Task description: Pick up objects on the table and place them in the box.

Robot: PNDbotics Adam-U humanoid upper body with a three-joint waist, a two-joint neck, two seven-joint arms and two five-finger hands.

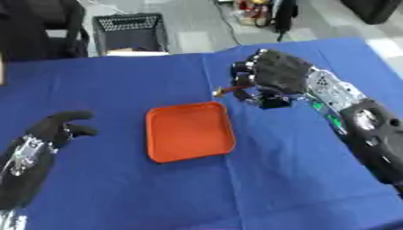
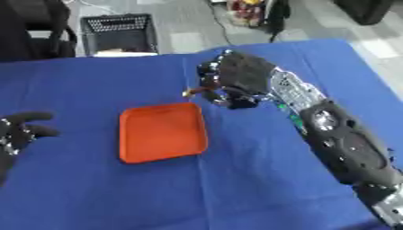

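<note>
**Right hand pinching a small object just past the tray's far right corner**

My right hand (image 1: 275,76) reaches in from the right side of the surface (image 1: 118,188), which is covered in blue cloth. Its fingers are curled downward and pinch a small orange-and-red object (image 1: 224,91); I can only make out its colour and that it sticks out to the left of my fingertips. The object sits in the air just beyond the far right corner of the orange tray (image 1: 190,131), not yet over it.

The tray, a shallow box with rounded corners and a raised rim, lies near the middle of the surface, slightly askew, and I see nothing inside it.

My left hand (image 1: 56,128) hangs near the left edge of the surface, well apart from the tray. Its fingers are relaxed and bent a little, thumb out, holding nothing.

Past the far edge of the surface, a black mesh basket (image 1: 130,31) stands on the floor.
</note>
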